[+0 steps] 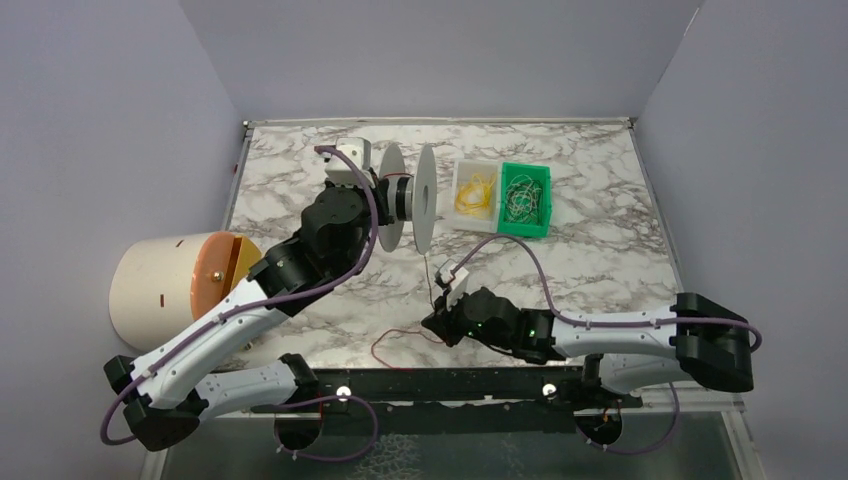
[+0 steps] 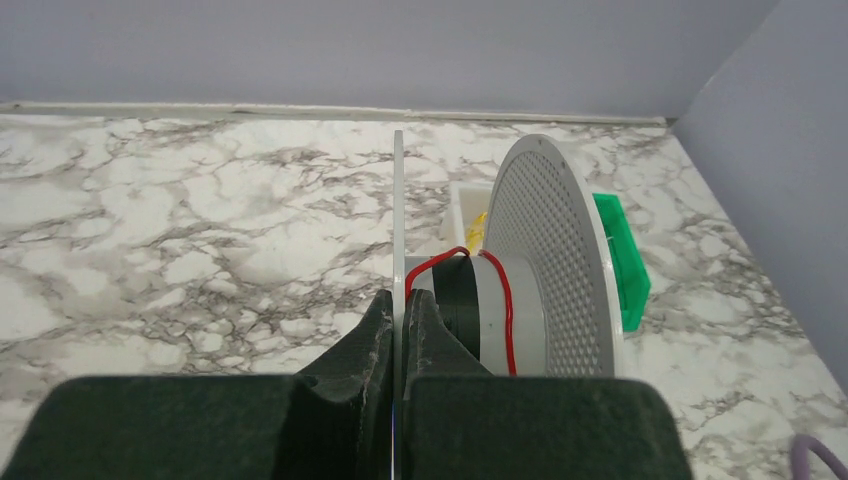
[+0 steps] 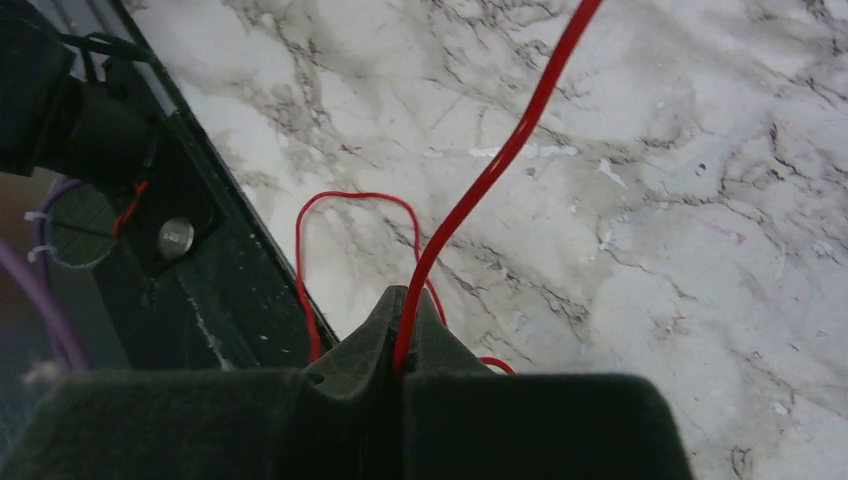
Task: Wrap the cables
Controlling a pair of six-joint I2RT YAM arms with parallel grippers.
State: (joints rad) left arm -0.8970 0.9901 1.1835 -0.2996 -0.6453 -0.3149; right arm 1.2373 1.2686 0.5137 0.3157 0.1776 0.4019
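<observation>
Only up close I see thin red wire round the holey grey spool my left gripper pinches; right gripper, five o'clock from it, pinches wire.

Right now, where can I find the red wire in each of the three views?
Top view: the red wire is in the lower middle, running from the spool down to the right pincer, then looping on the marble table.
Left wrist: centre, wound on the spool's hub.
Right wrist: a diagonal from top right into the pincer.
Shared landmark: the marble table.
</observation>
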